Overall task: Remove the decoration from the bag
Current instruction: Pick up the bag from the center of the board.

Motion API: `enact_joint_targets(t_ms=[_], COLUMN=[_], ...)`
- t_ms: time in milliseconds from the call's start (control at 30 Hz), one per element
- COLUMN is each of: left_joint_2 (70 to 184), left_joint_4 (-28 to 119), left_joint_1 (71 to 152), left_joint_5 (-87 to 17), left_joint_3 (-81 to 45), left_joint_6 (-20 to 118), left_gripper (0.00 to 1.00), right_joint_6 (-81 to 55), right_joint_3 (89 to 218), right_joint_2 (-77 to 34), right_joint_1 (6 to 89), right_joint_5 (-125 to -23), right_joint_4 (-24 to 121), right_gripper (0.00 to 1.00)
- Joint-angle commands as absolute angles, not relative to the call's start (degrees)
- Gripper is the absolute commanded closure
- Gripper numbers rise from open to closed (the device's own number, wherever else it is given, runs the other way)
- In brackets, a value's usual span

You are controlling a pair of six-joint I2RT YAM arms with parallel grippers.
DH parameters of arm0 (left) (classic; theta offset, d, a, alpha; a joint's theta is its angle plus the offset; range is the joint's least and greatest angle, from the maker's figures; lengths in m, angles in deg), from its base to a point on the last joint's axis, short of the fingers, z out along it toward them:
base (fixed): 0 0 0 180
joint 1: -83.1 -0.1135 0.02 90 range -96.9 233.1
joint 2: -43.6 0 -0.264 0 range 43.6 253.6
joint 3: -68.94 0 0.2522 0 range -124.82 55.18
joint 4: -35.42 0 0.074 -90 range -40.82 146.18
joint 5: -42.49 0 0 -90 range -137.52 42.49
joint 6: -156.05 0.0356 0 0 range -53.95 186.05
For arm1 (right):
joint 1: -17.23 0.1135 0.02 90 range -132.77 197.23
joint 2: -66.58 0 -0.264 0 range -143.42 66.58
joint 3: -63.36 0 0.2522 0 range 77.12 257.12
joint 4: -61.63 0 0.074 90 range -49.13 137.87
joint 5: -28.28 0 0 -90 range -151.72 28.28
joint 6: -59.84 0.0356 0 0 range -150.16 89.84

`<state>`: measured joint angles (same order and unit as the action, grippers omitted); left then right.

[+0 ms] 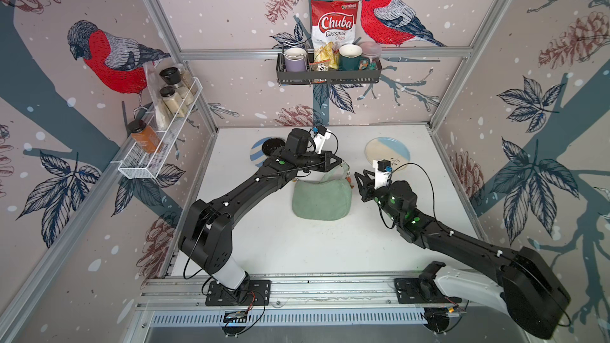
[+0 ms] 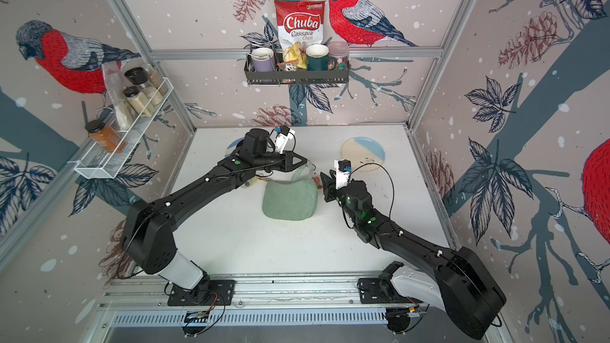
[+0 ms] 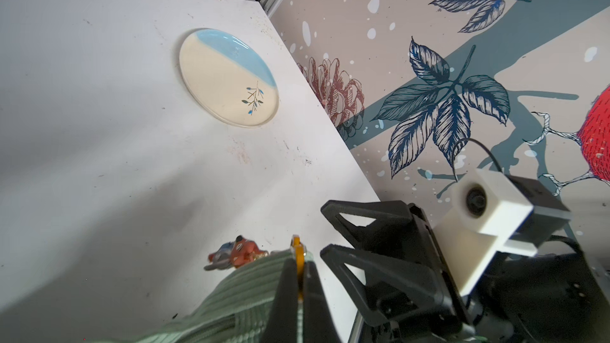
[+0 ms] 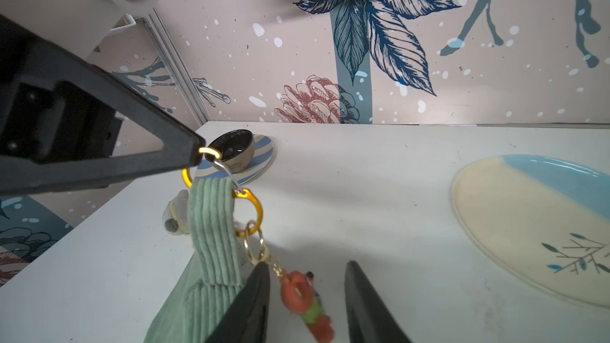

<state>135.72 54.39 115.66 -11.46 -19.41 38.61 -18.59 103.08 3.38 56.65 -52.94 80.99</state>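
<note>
Left tool [image 4: 198, 155]: pressed together, pinching yellow ring [image 3: 297, 246] at top of strap [image 4: 213, 226], strap held taut above bag [image 1: 321, 201].
Right tool [image 4: 307, 267]: spread, just short of decoration [image 4: 305, 301], an orange figure dangling on chain below ring; contact with chain hard to tell.
Bag: hanging by strap from left tool, centre of frame in both top views, between both arms.
Further out: cream-and-blue plate [image 1: 388, 153] right of centre, toward back wall; striped plate [image 1: 255, 156] with dark bowl [image 4: 231, 151] left of centre, partly behind left arm.
</note>
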Motion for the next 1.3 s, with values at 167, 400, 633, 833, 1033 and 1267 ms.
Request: enact_joint_targets(t_ms=[167,400,633,833,1033,1267], left_joint_2=[134.67,136.95,137.69,137.94,138.46,139.13], left_joint_4=[49.94,41.42,40.62,39.34,38.72,35.56], left_joint_1=[113.55,111.58,111.58,111.58,111.71,112.31], left_joint_5=[-2.84,4.5,7.85,9.72,11.01,11.77], left_joint_3=[-18.91,-18.1,-18.33,-17.39,-16.86,-16.12], left_joint_6=[38.2,30.27,28.32,27.08,26.27,23.71], left_gripper=[1.0,1.0,1.0,1.0,1.0,1.0], right_joint_6=[-36.03,-48.7,-53.59,-53.64,-54.7,-55.85], right_joint_3=[101.79,101.01,103.3,104.95,107.05,108.78], right_joint_2=[7.04,4.33,1.42,1.96,2.78,2.26], right_joint_1=[58.85,63.62,65.88,64.53,63.55,63.64], right_joint_5=[-49.95,-44.38,-42.92,-44.36,-48.79,-51.51], right_joint_4=[82.91,87.79,89.59,87.74,82.93,80.2], right_gripper=[0.62,0.66,0.47,0.42,0.55,0.61])
